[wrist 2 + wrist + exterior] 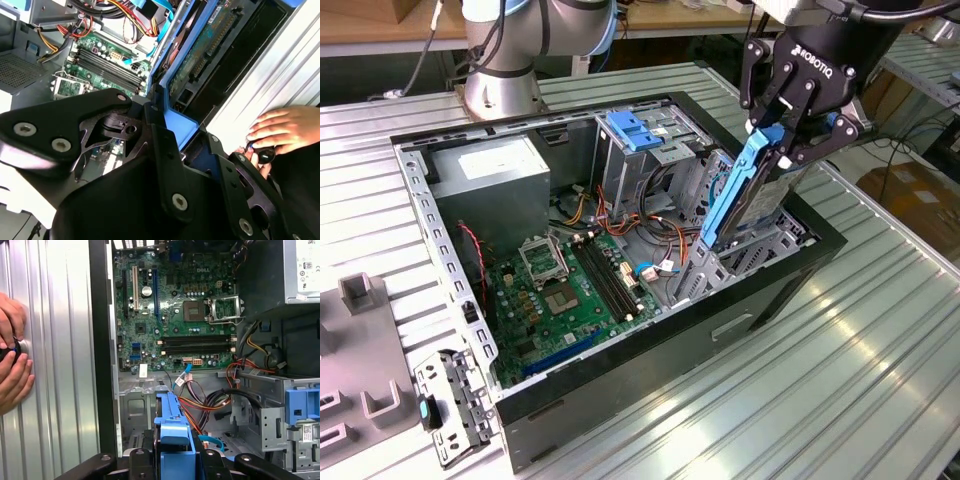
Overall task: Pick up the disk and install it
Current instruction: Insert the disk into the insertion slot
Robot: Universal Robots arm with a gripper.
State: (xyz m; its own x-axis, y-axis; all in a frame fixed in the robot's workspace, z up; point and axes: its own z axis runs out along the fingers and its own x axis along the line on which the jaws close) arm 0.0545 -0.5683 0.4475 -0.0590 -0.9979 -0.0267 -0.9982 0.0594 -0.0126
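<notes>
In the exterior view the gripper (788, 132) is clamped on the disk's (745, 195) upper end. The disk's long axis slants toward 7 o'clock, with its lower end at the mouth of the bay (715, 270).

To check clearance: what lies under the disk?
A metal drive bay in the open computer case, below the tilted disk. Its inside is hidden by its walls and the disk.

Disk (734, 192) base, seemingly behind cage (718, 268)
</notes>
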